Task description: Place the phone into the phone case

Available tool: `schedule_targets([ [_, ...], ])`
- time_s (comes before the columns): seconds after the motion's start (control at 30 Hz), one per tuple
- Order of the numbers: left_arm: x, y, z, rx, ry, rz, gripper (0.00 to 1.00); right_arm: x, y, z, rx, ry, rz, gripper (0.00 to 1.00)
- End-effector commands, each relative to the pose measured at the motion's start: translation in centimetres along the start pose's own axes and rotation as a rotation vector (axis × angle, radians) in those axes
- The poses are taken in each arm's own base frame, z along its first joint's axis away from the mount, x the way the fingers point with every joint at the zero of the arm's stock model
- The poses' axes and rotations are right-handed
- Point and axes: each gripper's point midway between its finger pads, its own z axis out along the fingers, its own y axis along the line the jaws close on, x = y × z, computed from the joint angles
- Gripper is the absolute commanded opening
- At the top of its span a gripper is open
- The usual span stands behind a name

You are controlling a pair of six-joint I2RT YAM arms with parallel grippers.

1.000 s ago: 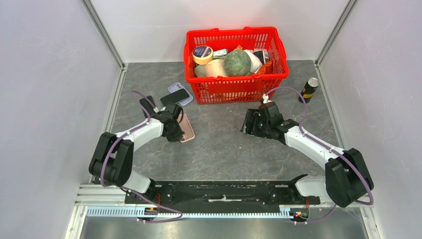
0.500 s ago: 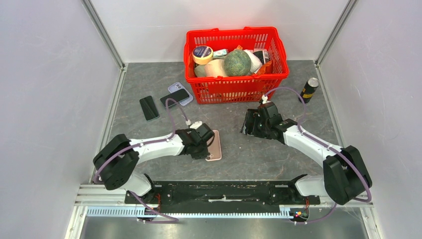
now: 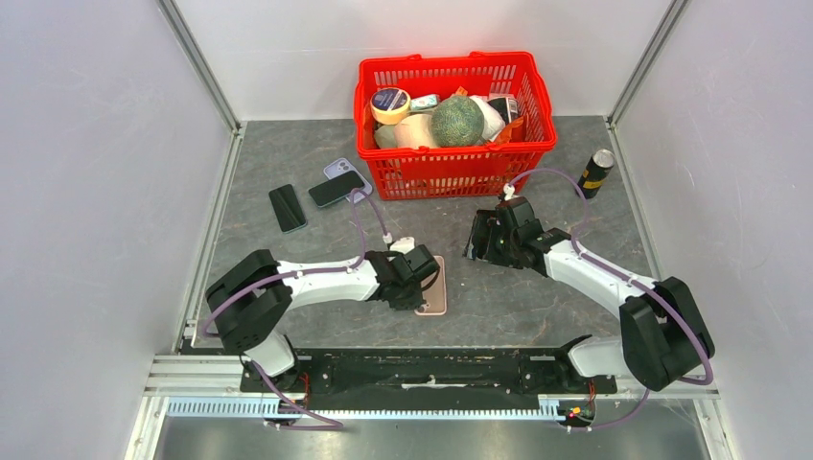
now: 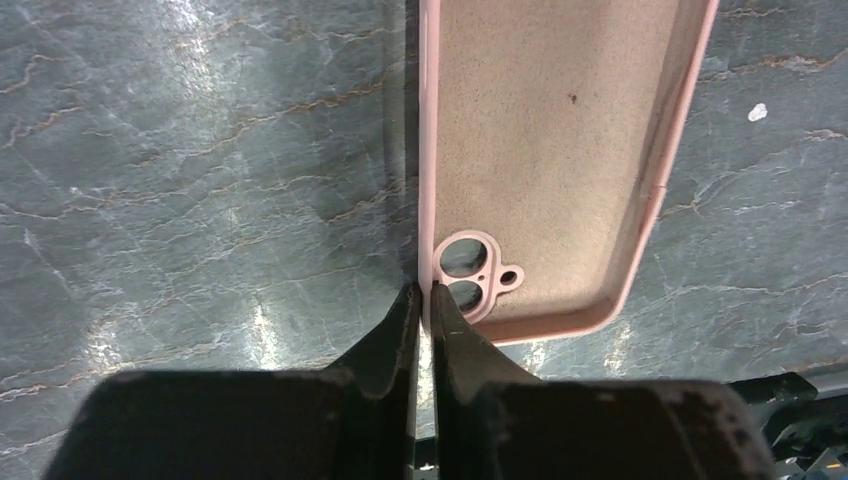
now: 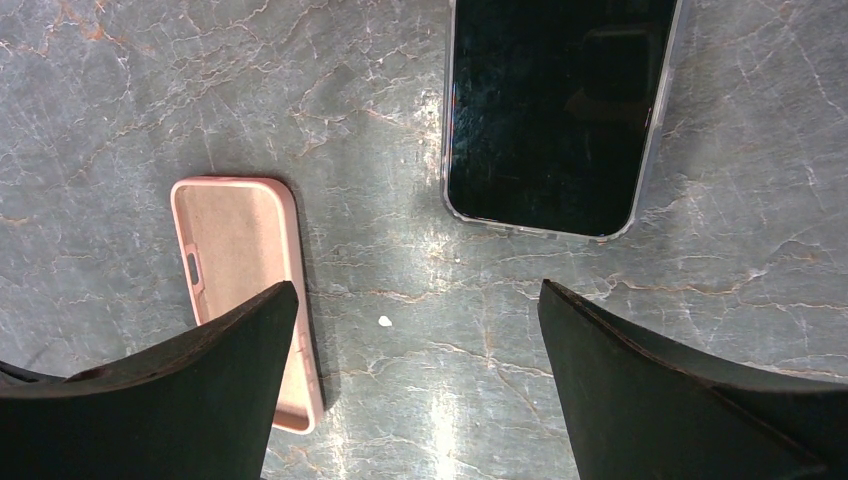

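Observation:
A pink phone case (image 4: 560,140) lies open side up on the grey table, its camera cutout near my fingers. It also shows in the top view (image 3: 436,292) and in the right wrist view (image 5: 240,270). My left gripper (image 4: 422,290) (image 3: 422,278) is shut on the case's left rim. A dark-screened phone (image 5: 560,110) with a clear edge lies flat just ahead of my right gripper (image 5: 417,290) (image 3: 482,241), which is open and empty above the table. The phone is hidden under the right gripper in the top view.
A red basket (image 3: 451,177) full of groceries stands at the back. A dark can (image 3: 596,171) stands to its right. A dark phone (image 3: 288,208) and another phone on a lavender case (image 3: 337,187) lie at the left.
My left gripper has moved right and nearer with the pink case, from beside the left phones to the middle front of the table. The right arm has barely moved.

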Motion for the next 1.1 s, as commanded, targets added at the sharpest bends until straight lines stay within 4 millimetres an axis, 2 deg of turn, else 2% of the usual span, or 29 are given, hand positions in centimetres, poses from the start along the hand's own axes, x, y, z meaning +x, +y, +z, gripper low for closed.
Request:
schedule_targets([
  [0.0, -1.5, -1.6, -1.0, 0.025, -0.053, -0.032, 0.23, -1.2, 0.9, 0.0, -0.024, -0.035, -0.015, 0.97],
  [0.1, -2.2, -1.5, -1.7, 0.014, -0.076, -0.017, 0.47, -1.2, 0.9, 0.0, -0.024, -0.034, -0.016, 0.97],
  [0.17, -3.0, -1.3, -2.3, 0.002, -0.097, -0.009, 0.56, -1.1, 0.9, -0.1, -0.024, -0.033, -0.016, 0.97],
  [0.23, -3.8, -0.7, -3.1, -0.007, -0.116, -0.013, 0.60, -1.2, 0.9, -0.1, -0.024, -0.036, -0.015, 0.97],
  [0.4, -7.5, 2.3, -5.1, -0.036, -0.185, -0.084, 0.64, -1.2, 0.9, -0.3, -0.025, -0.040, -0.016, 0.97],
  [0.63, -15.8, 8.8, -8.2, -0.067, -0.338, -0.295, 0.69, -1.2, 0.9, -0.3, -0.025, -0.041, -0.014, 0.97],
  [0.77, -20.1, 12.9, -8.8, -0.097, -0.408, -0.437, 0.70, -1.2, 0.9, -0.3, -0.027, -0.040, -0.014, 0.97],
  [0.87, -22.6, 15.5, -8.4, -0.102, -0.425, -0.531, 0.70, -1.2, 0.9, -0.3, -0.026, -0.040, -0.015, 0.97],
  [1.07, -27.1, 19.3, -5.1, -0.069, -0.410, -0.663, 0.66, -1.2, 1.0, -0.3, -0.034, -0.039, -0.016, 0.97],
])
